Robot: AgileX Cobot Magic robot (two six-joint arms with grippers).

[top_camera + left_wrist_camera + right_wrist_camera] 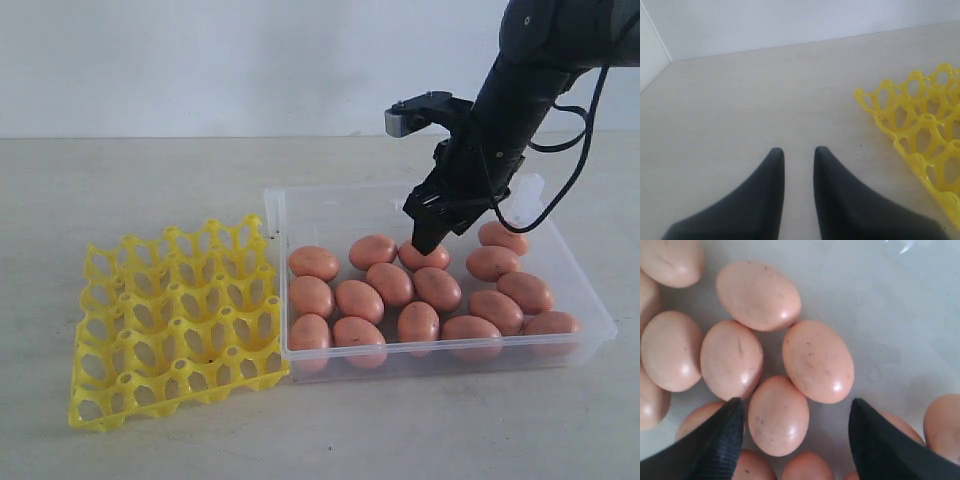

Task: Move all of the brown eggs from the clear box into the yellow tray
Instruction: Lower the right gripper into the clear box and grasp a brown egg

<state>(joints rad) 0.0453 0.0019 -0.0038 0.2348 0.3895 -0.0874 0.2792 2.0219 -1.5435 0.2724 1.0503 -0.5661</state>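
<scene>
Eggs [390, 283], all 16 by my count, lie loose on their sides in the box [340, 215], while every cup of the tray [180, 397] just beside the box is bare, so I judge the job barely begun. Right gripper [425, 240] hangs low inside the box over the far row, its fingers [715, 445] spread wide and grasping nothing. Straight below the gap sits 1 target egg [778, 415], closer to 1 finger than the other and touching 2 neighbours. Its long axis runs roughly across the line on which the fingers would close, so they would meet its narrow waist; that suits a grasp, though the crowding leaves little room for the nearer fingertip. Descending here likely needs a small sideways shift to centre the egg. Left gripper [797, 150] hovers over bare table [740, 100] by the tray's edge, well away from the box, with a slim gap between its fingers and nothing in them. Clearly the right arm is the nearer one, and the tray lies across the box from it, toward the left arm's side
</scene>
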